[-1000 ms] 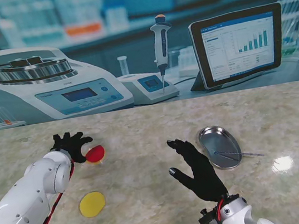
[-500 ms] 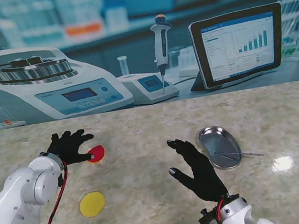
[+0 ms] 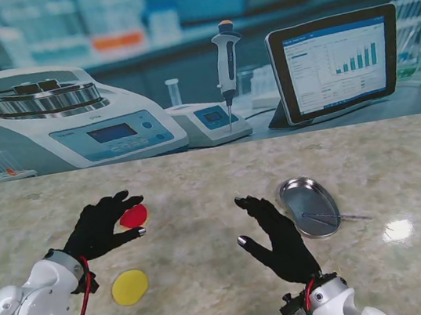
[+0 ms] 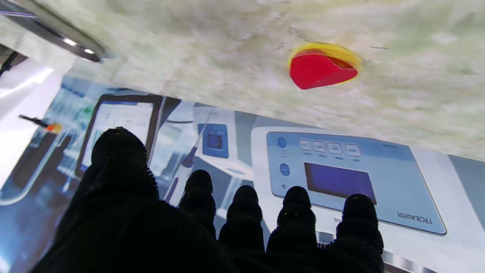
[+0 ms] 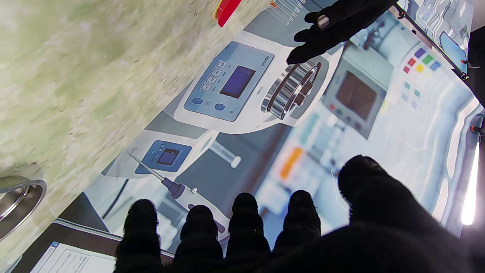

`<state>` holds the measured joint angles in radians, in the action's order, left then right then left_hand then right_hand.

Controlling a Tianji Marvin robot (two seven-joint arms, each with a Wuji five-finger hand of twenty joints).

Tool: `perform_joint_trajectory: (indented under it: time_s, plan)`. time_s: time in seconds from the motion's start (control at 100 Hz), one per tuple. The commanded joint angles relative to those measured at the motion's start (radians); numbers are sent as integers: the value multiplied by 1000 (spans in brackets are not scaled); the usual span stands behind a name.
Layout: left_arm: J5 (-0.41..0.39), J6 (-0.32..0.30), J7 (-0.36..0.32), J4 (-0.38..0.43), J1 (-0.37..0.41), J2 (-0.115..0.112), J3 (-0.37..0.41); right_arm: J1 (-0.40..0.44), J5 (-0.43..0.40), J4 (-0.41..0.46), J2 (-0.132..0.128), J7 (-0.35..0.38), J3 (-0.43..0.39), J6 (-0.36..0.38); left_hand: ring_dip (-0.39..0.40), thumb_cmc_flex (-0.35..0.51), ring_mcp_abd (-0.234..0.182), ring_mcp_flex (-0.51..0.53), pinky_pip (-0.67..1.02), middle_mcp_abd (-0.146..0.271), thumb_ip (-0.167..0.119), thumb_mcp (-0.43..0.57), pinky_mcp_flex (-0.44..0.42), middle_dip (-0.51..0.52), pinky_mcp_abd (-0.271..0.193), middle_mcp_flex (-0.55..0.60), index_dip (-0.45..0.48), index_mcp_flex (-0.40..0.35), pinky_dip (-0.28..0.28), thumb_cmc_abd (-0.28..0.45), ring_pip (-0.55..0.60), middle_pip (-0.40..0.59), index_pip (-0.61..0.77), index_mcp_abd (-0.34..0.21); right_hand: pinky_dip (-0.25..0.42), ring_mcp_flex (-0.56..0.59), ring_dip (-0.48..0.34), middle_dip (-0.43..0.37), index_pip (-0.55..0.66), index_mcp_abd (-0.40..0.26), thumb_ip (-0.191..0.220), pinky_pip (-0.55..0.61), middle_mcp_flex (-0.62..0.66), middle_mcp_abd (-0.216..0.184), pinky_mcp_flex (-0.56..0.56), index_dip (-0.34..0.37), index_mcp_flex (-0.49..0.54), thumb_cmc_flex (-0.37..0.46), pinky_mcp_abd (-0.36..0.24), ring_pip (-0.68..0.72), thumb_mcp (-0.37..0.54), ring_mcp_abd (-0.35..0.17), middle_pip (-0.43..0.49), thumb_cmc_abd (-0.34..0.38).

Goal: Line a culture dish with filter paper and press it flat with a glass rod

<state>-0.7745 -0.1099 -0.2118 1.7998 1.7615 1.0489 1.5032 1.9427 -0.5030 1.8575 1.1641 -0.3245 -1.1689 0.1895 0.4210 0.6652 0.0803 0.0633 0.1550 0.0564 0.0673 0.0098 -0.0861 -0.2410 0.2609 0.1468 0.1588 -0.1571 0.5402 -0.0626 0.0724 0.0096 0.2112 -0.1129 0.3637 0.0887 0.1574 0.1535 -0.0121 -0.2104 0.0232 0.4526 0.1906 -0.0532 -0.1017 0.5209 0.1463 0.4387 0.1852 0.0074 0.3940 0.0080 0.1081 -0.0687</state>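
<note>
Both hands spread, empty: left hand (image 3: 103,226), right hand (image 3: 276,239).

Stand camera looks down over the marble table (image 3: 213,284) toward the far lab backdrop; both wrist cameras, low and close, share that backdrop.

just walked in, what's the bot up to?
Both hands are open and holding nothing. The left hand hovers beside the red disc, which the left wrist view shows lying on a yellow one; another yellow disc lies nearer to me. The right hand is raised mid-table, left of the metal dish, where the rod rests. No paper is in the dish yet.
</note>
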Motion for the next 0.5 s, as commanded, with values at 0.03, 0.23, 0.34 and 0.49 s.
perform_joint_trajectory:
  time_s: [0.03, 0.23, 0.34, 0.49]
  plan:
    - [10, -19, 16, 48, 62, 9, 13, 9, -2, 7, 1, 5, 1, -13, 20, 27, 20, -30, -47, -25, -25, -28, -11, -26, 24, -30, -8, -4, -25, 46, -9, 6, -10, 30, -17, -2, 12, -4, 0, -30, 29, 6, -17, -37, -12, 13, -8, 22, -30, 14, 15, -42, 9, -7]
    - [101, -71, 80, 136, 190, 27, 43, 9, -14, 11, -4, 22, -1, -24, 27, 43, 21, -21, -39, -25, -32, -25, -13, -40, 29, -29, 4, -5, -12, 64, -6, 9, 12, 30, -17, -2, 12, -5, 0, -30, 42, 6, -18, -36, -11, 17, -9, 25, -31, 13, 16, -42, 8, -9]
    - [137, -92, 114, 171, 251, 35, 46, 10, -23, 15, -6, 26, -4, -29, 30, 52, 21, -21, -36, -12, -36, -24, -15, -47, 29, -27, 11, -6, -5, 69, -6, 11, 24, 14, -17, -2, 12, -5, -1, -29, 43, 6, -18, -35, -11, 19, -9, 22, -31, 13, 11, -42, 9, -10]
    - [170, -101, 158, 205, 321, 46, 39, 8, -34, 21, -10, 37, -6, -37, 35, 57, 20, -27, -36, -12, -39, -27, -16, -52, 27, -30, 16, 1, -1, 73, -6, 8, 34, -1, -16, -2, 12, -4, 1, -31, 50, 6, -16, -38, -11, 23, -8, 50, -31, 14, 21, -43, 11, -12]
